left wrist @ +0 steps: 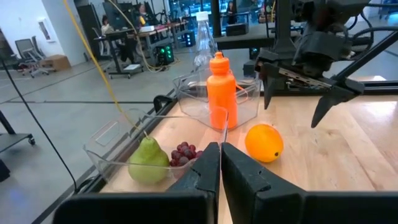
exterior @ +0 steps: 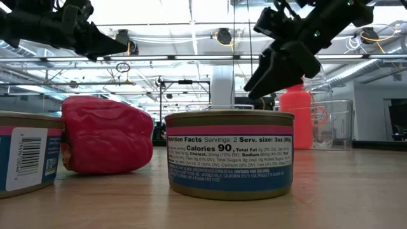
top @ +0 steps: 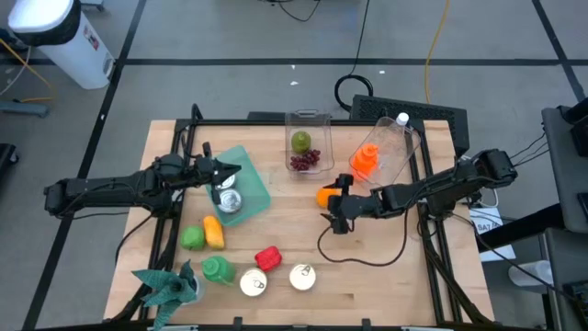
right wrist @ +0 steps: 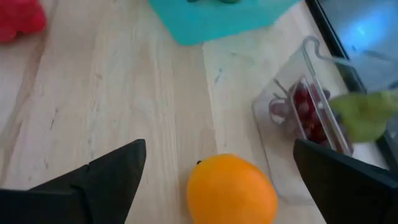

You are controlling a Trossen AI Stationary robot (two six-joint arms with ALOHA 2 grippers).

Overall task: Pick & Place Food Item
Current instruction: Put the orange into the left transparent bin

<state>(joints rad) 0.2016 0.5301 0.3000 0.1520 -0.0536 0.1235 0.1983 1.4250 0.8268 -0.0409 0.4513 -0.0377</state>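
An orange (top: pixel 324 195) lies on the wooden table right of centre. My right gripper (right wrist: pixel 219 146) hovers just above it, open and slanting down; in its wrist view the orange (right wrist: pixel 231 190) shows between the two fingers, apart from both. The left wrist view shows this gripper (left wrist: pixel 295 93) spread above the orange (left wrist: pixel 264 142). A clear container (top: pixel 308 147) with a pear (top: pixel 300 141) and grapes stands at the far middle. My left gripper (top: pixel 225 173) waits shut and level over a teal board (top: pixel 248 188).
A second clear container (top: pixel 397 152) with an orange bottle (top: pixel 366 161) stands right of the orange. Toward the near left lie a red pepper (top: pixel 267 258), two cans (top: pixel 302 276), green and yellow toy foods (top: pixel 202 235) and two more cans on the board. A black cable (top: pixel 358 253) loops nearby.
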